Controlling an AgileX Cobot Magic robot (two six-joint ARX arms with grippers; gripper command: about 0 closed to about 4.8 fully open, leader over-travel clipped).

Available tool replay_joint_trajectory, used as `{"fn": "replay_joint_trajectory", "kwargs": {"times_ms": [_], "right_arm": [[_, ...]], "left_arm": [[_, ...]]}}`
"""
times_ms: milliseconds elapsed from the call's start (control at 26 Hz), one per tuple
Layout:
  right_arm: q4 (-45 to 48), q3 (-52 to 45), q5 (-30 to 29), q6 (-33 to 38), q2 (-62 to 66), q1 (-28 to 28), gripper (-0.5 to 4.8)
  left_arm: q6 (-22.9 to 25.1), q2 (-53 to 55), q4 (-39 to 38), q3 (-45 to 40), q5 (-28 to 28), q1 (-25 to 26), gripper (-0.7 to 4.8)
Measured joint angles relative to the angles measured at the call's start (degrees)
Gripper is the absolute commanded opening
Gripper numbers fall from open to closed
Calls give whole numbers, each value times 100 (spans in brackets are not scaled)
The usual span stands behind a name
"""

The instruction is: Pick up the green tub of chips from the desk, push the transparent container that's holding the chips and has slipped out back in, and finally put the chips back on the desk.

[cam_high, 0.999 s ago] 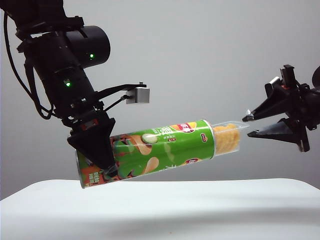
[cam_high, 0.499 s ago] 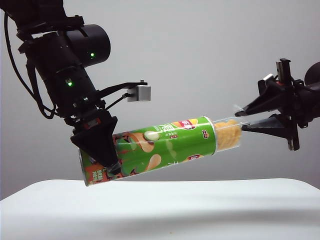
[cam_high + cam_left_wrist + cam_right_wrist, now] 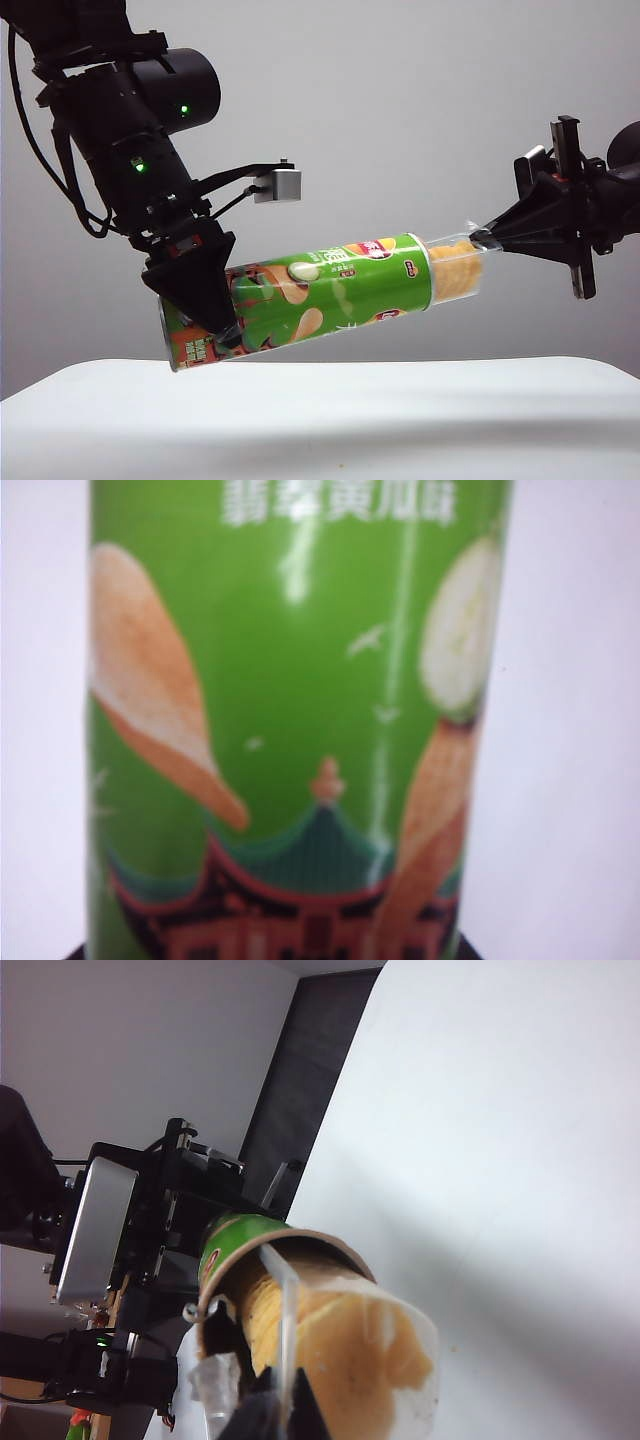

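Note:
The green tub of chips [image 3: 330, 290] hangs tilted above the desk [image 3: 400, 420], its open end higher and pointing right. My left gripper [image 3: 205, 318] is shut on the tub near its lower, orange-printed end; the left wrist view is filled by the tub [image 3: 300, 730]. The transparent container [image 3: 456, 268] sticks a short way out of the open end, with the chips [image 3: 448, 275] showing inside it. My right gripper [image 3: 481, 238] is shut on the container's upper lip. In the right wrist view the clear wall [image 3: 372, 1360] runs between the closed tips of the right gripper [image 3: 285, 1412].
The white desk [image 3: 500, 1160] stretches below both arms. The left arm's black body and silver camera block [image 3: 276, 187] stand above the tub. A plain grey wall is behind.
My right gripper has moved left to the container's end, and its jaws have gone from wide open to shut on the lip. The tub and left gripper have barely moved.

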Motion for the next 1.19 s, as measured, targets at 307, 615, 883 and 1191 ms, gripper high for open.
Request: {"fn": "replay_joint_trajectory", "kwargs": {"times_ms": [307, 615, 883, 1191], "right_arm": [[179, 31, -57, 70, -2, 409, -6], [227, 33, -35, 70, -2, 791, -6], [319, 42, 133, 74, -13, 857, 19], [35, 358, 247, 87, -42, 153, 122]], "left_arm": [[-328, 9, 348, -37, 271, 4, 290], [-415, 13, 564, -37, 457, -7, 290], [-535, 24, 645, -50, 494, -13, 290], [-555, 155, 511, -20, -247, 20, 290]]}}
